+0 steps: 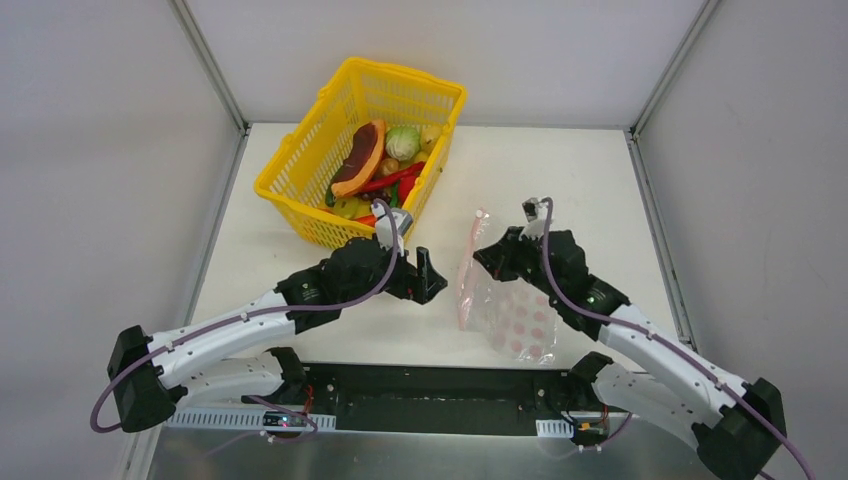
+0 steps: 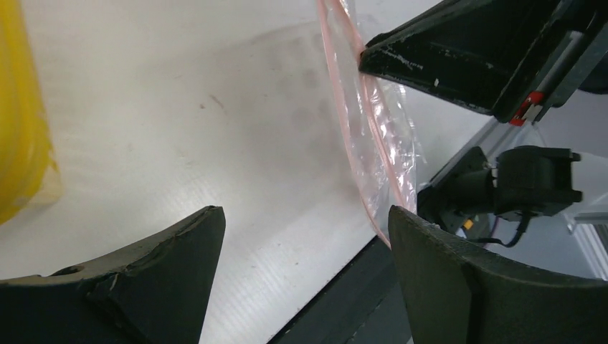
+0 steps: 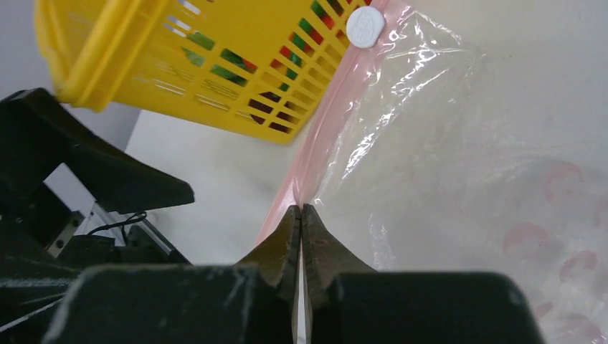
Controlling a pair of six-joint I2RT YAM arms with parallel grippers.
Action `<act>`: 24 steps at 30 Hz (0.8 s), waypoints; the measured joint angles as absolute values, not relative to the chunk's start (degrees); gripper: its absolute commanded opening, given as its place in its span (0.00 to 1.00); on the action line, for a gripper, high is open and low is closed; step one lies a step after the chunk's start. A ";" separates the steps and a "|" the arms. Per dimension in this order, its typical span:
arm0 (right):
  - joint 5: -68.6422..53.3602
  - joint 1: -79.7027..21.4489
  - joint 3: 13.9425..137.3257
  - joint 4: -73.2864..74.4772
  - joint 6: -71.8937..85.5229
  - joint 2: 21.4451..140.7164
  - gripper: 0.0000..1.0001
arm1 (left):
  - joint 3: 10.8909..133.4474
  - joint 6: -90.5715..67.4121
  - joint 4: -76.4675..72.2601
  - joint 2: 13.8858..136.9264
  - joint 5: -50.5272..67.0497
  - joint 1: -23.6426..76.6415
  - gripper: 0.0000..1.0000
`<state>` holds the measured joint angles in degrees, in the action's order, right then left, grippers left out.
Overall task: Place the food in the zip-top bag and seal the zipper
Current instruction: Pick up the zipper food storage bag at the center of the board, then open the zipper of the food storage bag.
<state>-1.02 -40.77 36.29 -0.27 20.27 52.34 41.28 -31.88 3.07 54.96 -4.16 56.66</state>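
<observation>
We see the food (image 1: 372,165), a melon slice (image 1: 360,158) and a cabbage (image 1: 403,142) among it, piled inside the yellow basket (image 1: 290,165) on the table (image 1: 590,190). The zip-top bag (image 1: 515,315) lies right of the basket and nearer the arm bases, its pink zipper (image 1: 468,270) along the edge facing the basket. Our right pincer (image 3: 301,215) is clenched on that zipper. Our left pincer (image 2: 305,215) is released, jaws wide, between basket and bag, just beside the zipper; we cannot tell whether it touches.
</observation>
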 measured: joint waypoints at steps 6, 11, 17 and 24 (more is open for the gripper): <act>-4.10 -40.45 30.61 -4.54 20.51 42.17 0.00 | 42.85 -34.33 -3.99 59.42 2.15 56.69 0.82; -5.82 -40.36 30.13 -5.65 20.88 39.53 0.00 | 45.19 -35.33 -5.19 63.57 5.56 56.71 0.66; -6.00 -40.36 30.09 -5.78 22.48 37.54 0.00 | 48.03 -34.54 -2.72 64.97 6.07 57.82 0.49; -5.43 -40.36 30.09 -6.31 25.12 35.86 0.00 | 52.14 -33.21 -0.23 67.66 8.71 59.24 0.26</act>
<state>-5.43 -40.36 30.09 -6.31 25.12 35.86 52.14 -33.21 -0.23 67.66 8.71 59.24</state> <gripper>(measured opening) 0.006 0.413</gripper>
